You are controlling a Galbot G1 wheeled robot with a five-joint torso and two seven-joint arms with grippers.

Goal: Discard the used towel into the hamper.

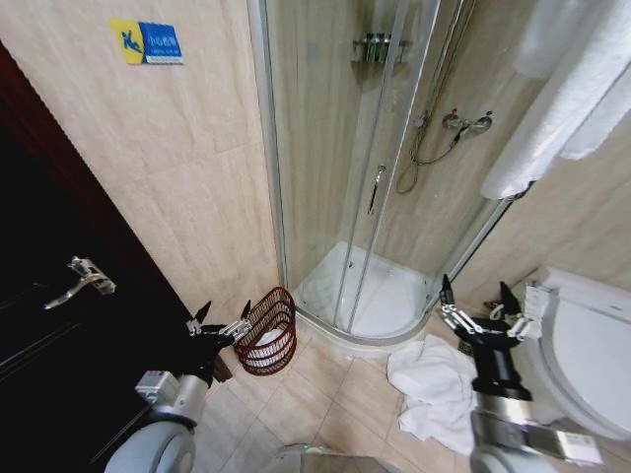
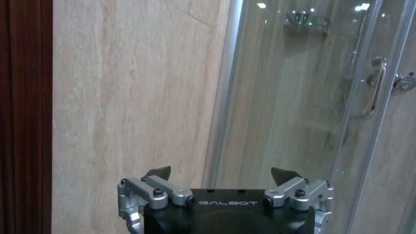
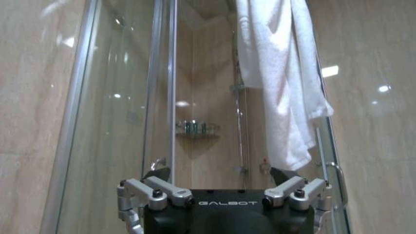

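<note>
Towel [image 1: 431, 392] lies crumpled on the floor tiles just below the right hand [image 1: 479, 299], which hangs wide open and empty; the left hand [image 1: 219, 317], likewise open, hovers beside the hamper [image 1: 268, 331]. A shallow pinch could shed trailing folds outside its rim

This was a tiled bathroom: a curved glass shower stall [image 1: 370, 187] with a hose and tap stood ahead of the grippers, a white toilet [image 1: 582, 345] sat just right of the right gripper [image 1: 480, 294], and white towels [image 1: 567, 89] hung above it.
</note>
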